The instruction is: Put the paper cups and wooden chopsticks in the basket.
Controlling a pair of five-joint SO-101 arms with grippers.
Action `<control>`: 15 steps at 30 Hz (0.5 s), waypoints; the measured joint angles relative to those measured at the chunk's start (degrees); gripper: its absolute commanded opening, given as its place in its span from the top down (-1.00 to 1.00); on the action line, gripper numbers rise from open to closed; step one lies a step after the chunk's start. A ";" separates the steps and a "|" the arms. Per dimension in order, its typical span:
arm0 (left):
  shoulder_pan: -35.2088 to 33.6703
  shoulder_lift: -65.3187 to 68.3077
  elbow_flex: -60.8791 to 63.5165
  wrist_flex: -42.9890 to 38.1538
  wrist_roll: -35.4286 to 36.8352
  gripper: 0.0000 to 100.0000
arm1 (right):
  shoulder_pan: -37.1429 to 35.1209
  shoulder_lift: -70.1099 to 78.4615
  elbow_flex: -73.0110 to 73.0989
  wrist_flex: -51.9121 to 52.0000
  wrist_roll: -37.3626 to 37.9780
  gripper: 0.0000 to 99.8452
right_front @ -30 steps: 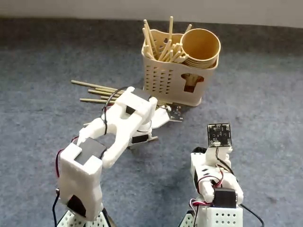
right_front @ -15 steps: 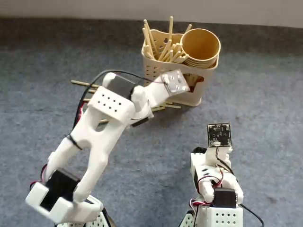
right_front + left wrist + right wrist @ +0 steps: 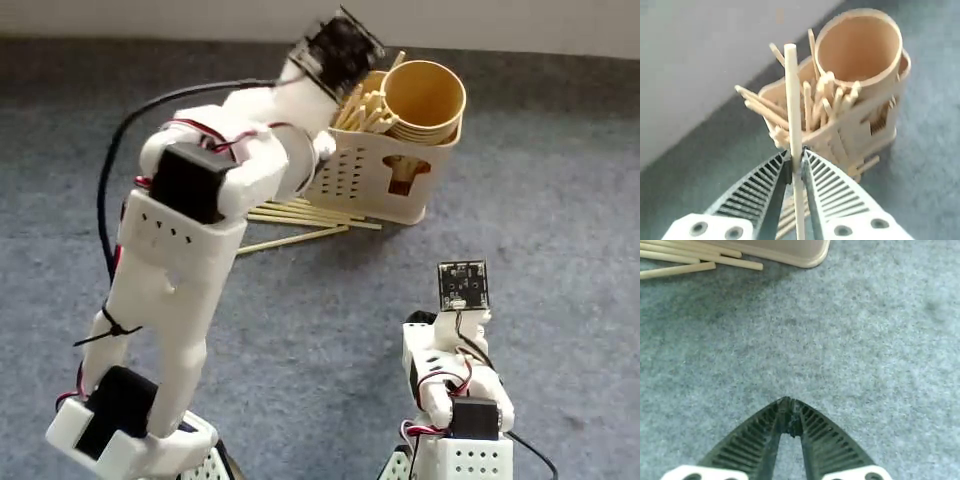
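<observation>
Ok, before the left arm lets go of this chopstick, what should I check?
1. Left gripper shut on held chopstick: ok.
2. Held chopstick above basket opening: cannot tell.
3. Room among standing chopsticks: cannot tell, crowded.
4. Paper cups stacked in basket: ok.
5. Loose chopsticks lying beside basket: not ok.
6. Right gripper shut, empty, apart from basket: ok.

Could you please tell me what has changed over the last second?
The left arm lifted from the carpet in front of the basket up to its top; the left gripper is shut on a chopstick. The right arm stayed put, the right gripper shut over the carpet; the paper cups stayed in the basket, loose chopsticks beside it.
</observation>
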 measured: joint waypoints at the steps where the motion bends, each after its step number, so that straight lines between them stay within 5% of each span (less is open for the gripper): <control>1: 0.00 0.00 -1.58 -2.20 1.58 0.99 | 0.00 0.00 0.00 0.00 0.00 0.99; 15: 0.00 0.00 -3.08 -34.37 15.21 0.99 | 0.00 0.00 0.00 0.00 0.00 0.99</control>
